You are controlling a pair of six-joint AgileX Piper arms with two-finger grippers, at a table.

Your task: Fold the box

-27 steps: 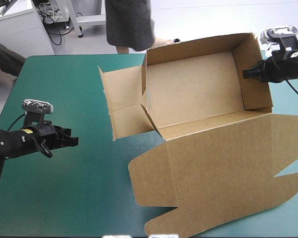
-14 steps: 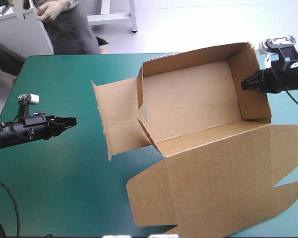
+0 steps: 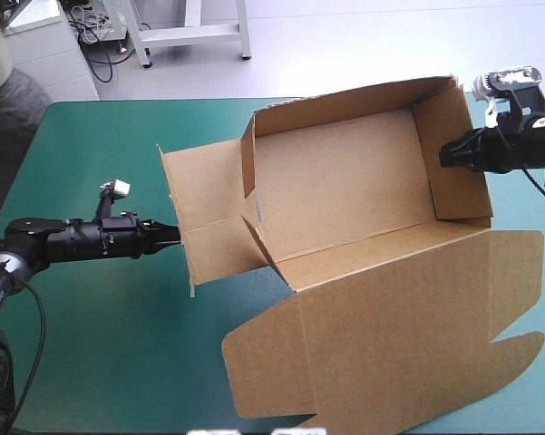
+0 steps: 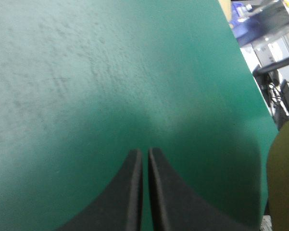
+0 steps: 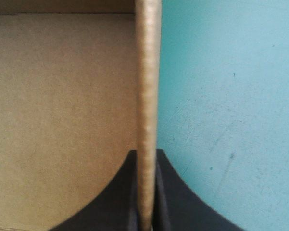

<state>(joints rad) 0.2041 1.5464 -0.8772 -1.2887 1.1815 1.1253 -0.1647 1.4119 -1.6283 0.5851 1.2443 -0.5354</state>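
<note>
With the box, an open tray, on the right half of the bench, the right end effector clamped on its end wall and the left end effector, fingers together, at the loose side flap, a hard push could skew or buckle the board.

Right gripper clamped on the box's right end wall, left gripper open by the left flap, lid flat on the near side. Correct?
One thing is off: the left gripper is shut, not open. The left wrist view shows its fingers meeting with nothing between them. The rest holds: the right gripper is clamped on the right end wall of the box, the left one is by the left flap, and the lid lies flat on the near side.
</note>
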